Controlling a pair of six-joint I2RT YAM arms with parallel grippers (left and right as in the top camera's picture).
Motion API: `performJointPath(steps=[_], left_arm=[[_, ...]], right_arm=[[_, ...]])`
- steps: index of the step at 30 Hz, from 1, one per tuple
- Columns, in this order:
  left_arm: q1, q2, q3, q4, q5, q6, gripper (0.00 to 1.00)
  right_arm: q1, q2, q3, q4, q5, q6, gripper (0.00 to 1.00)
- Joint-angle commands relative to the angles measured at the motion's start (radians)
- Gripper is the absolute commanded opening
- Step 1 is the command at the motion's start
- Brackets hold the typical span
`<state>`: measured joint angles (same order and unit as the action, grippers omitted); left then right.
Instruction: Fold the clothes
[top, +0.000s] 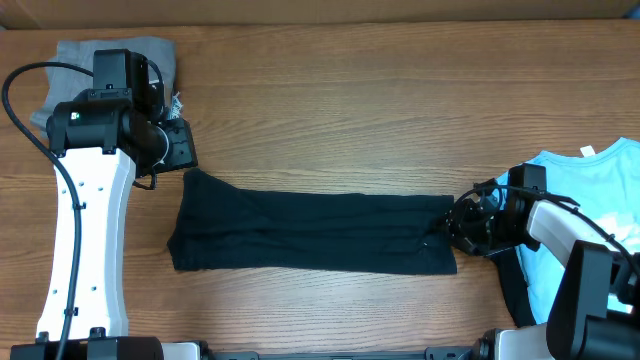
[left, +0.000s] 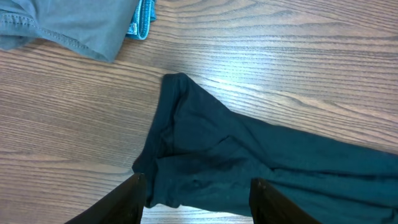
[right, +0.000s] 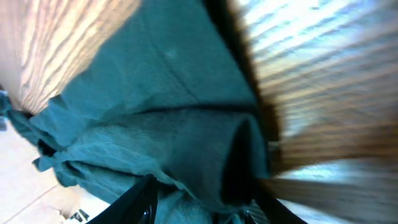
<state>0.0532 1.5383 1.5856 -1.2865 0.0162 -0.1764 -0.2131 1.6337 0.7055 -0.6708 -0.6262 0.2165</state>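
Note:
The black T-shirt (top: 310, 232) lies folded into a long strip across the middle of the table. My left gripper (top: 178, 148) is open and hovers high above the strip's left end; the left wrist view shows the shirt (left: 249, 155) under the spread fingers (left: 196, 196). My right gripper (top: 455, 225) is at the strip's right end. In the blurred right wrist view its fingers (right: 202, 205) are spread, with shirt cloth (right: 155, 93) bunched between them.
Grey folded garments (top: 75, 60) lie at the back left corner, also in the left wrist view (left: 68, 28). A light blue printed T-shirt (top: 590, 200) lies at the right edge, under the right arm.

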Motion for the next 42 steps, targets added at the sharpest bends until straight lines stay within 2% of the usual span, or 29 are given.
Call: performJointPath(steps=[1, 3, 5, 12, 14, 15, 17, 28, 33, 38, 42], left_arm=[[0.003, -0.007, 0.012, 0.001, 0.016, 0.016, 0.56], [0.003, -0.007, 0.012, 0.001, 0.034, 0.016, 0.56], [0.003, -0.007, 0.012, 0.001, 0.037, 0.016, 0.56], [0.003, -0.007, 0.012, 0.001, 0.037, 0.016, 0.56], [0.003, -0.007, 0.012, 0.002, 0.037, 0.016, 0.56], [0.003, -0.007, 0.012, 0.002, 0.037, 0.016, 0.56], [0.003, -0.007, 0.012, 0.001, 0.037, 0.016, 0.56], [0.003, -0.007, 0.012, -0.006, 0.037, 0.016, 0.55], [0.003, -0.007, 0.012, -0.017, 0.037, 0.016, 0.55], [0.003, -0.007, 0.012, -0.022, 0.037, 0.016, 0.54], [0.003, -0.007, 0.012, -0.021, 0.037, 0.016, 0.54]], right_arm=[[0.010, 0.031, -0.034, 0.037, 0.049, 0.021, 0.42], [0.010, 0.031, -0.034, 0.049, 0.055, 0.044, 0.43], [0.010, 0.031, -0.034, 0.053, 0.100, 0.094, 0.59], [0.010, 0.031, -0.034, 0.045, 0.207, 0.188, 0.64], [0.010, 0.031, -0.034, 0.051, 0.216, 0.229, 0.58], [0.010, 0.031, -0.034, 0.056, 0.214, 0.234, 0.50], [0.011, 0.031, -0.034, 0.061, 0.215, 0.233, 0.42], [0.012, 0.031, -0.033, 0.068, 0.223, 0.222, 0.04], [0.010, -0.004, 0.018, 0.009, 0.272, 0.222, 0.04], [0.010, -0.098, 0.155, -0.161, 0.478, 0.222, 0.04], [0.010, -0.158, 0.264, -0.250, 0.550, 0.222, 0.04]])
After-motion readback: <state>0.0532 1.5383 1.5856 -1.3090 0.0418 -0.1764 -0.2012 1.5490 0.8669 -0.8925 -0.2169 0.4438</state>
